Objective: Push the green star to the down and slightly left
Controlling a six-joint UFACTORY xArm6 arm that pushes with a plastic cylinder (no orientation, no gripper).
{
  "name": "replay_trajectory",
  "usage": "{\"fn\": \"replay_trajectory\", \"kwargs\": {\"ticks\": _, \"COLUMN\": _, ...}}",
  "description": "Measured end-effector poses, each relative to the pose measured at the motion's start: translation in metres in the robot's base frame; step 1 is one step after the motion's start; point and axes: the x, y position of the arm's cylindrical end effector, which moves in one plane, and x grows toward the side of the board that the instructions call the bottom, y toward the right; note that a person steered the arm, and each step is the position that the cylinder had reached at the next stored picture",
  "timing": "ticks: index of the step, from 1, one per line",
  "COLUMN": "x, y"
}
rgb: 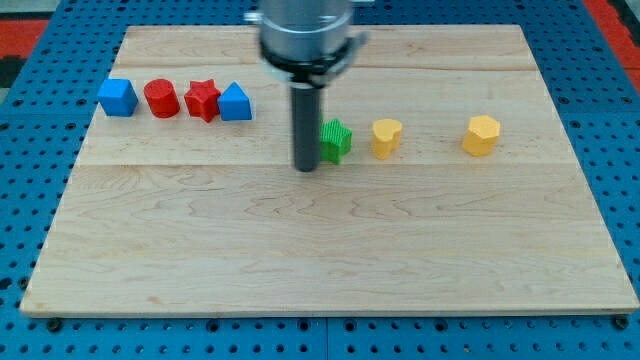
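touching green star [337, 140] left side: my tip [306, 167]; board [320, 260] below.

Grey metal collar, straight dark rod [306, 125]

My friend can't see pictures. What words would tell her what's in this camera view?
A dark rod reaches down onto a wooden board, my tip right beside the left of a green star. To the star's right sit a yellow block and another yellow block. At upper left: blue cube, red cylinder, red star, blue block.
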Motion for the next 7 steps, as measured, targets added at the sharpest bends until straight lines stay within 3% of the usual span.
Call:
{"fn": "replay_trajectory", "kwargs": {"ticks": 1, "x": -0.001, "y": -0.072}}
{"fn": "replay_trajectory", "kwargs": {"ticks": 2, "x": -0.037, "y": -0.072}}
{"fn": "replay_trajectory", "kwargs": {"ticks": 5, "x": -0.092, "y": 0.02}}
{"fn": "replay_trajectory", "kwargs": {"ticks": 7, "x": -0.094, "y": 0.058}}
